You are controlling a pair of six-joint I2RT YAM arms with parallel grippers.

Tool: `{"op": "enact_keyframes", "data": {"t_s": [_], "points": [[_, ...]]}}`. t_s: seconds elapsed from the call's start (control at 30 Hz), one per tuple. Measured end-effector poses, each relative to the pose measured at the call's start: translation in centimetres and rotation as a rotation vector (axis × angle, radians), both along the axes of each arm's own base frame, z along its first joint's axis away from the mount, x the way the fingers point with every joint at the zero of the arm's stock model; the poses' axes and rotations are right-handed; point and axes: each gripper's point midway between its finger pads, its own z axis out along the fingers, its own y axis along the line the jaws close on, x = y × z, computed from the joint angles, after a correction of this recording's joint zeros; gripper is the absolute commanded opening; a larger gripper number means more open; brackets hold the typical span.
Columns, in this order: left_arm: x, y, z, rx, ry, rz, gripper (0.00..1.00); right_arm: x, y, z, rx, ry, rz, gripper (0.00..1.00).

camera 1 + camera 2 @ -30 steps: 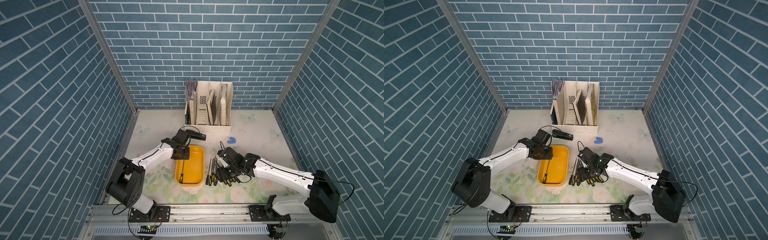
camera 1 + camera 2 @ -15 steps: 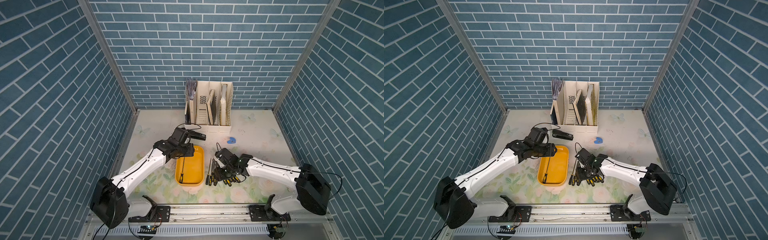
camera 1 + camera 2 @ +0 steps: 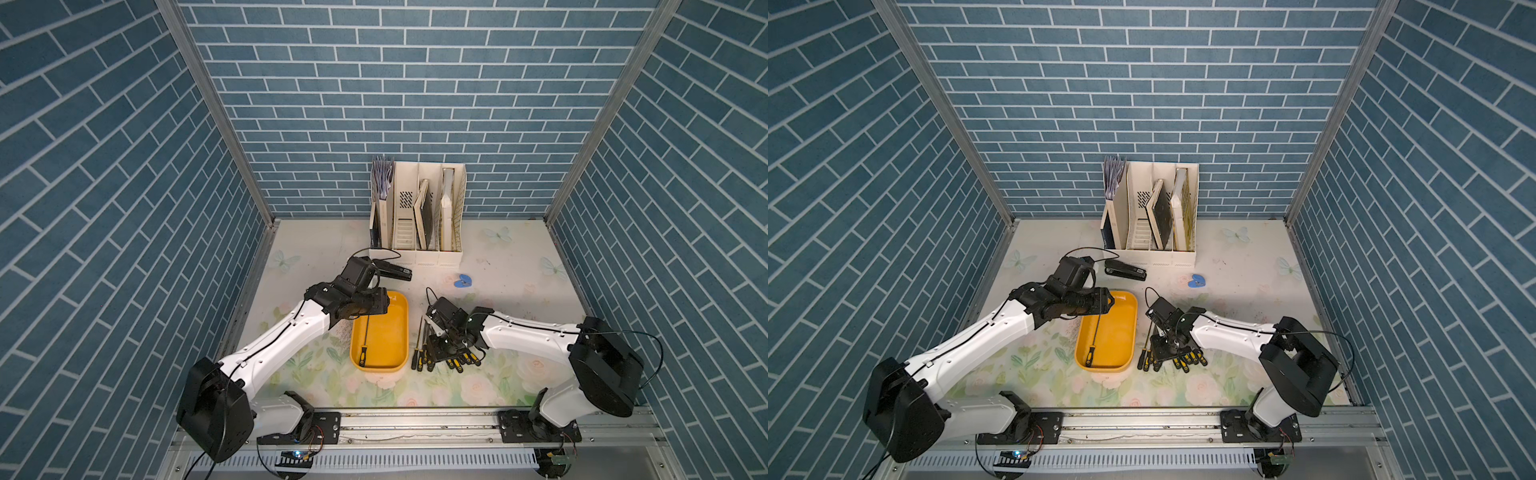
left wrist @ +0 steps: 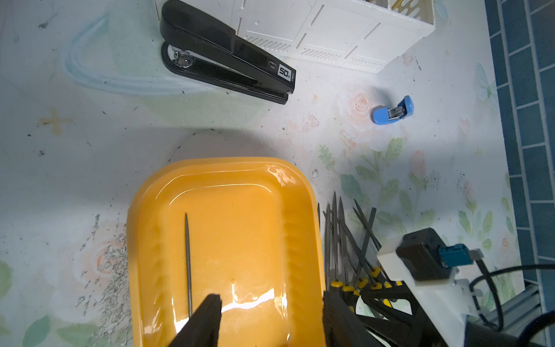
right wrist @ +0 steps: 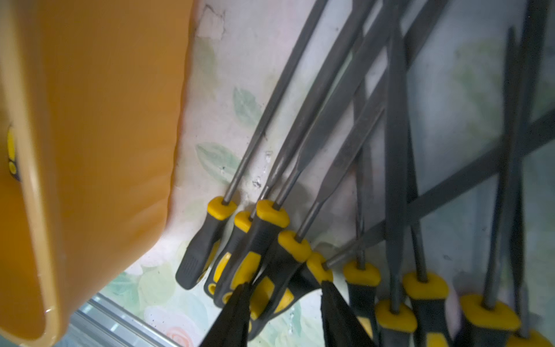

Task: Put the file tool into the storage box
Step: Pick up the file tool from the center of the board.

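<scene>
File tool [image 4: 188, 264]: one already lies flat in the storage box [image 3: 388, 332], near the wall on the left arm's side. The other files [image 3: 417, 357] are heaped on the mat just right of the box. Right gripper [image 5: 283, 288] is down on the handles, jaws narrowed either side of one black-yellow handle [image 5: 279, 270]; can't tell if it's clamped. Take that handle only. Neighbours touch it and shafts cross, so lift straight and slow. Right arm is low and stretched in, wrist pitched down. Left gripper [image 4: 271, 296] hangs over the box's far end, jaws apart, empty.
</scene>
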Motion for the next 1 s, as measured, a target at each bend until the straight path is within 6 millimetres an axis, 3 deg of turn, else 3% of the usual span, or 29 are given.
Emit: {"op": "enact_keyframes", "data": {"t_s": [0.2,0.43,0.83,1.0], "points": [[0.0,0.0,0.0,0.000,0.000,0.000,0.59,0.2,0.3,-0.2,-0.009,0.002,0.001,0.41],[0.0,0.0,0.0,0.001,0.000,0.000,0.59,0.6,0.0,-0.3,-0.028,-0.012,0.002,0.31],[-0.1,0.1,-0.3,0.003,0.004,0.000,0.59,0.4,-1.7,0.0,-0.062,-0.030,-0.016,0.31],[-0.1,0.1,-0.3,0.003,0.004,0.000,0.59,0.3,-2.0,-0.1,-0.077,-0.030,-0.008,0.36]]}}
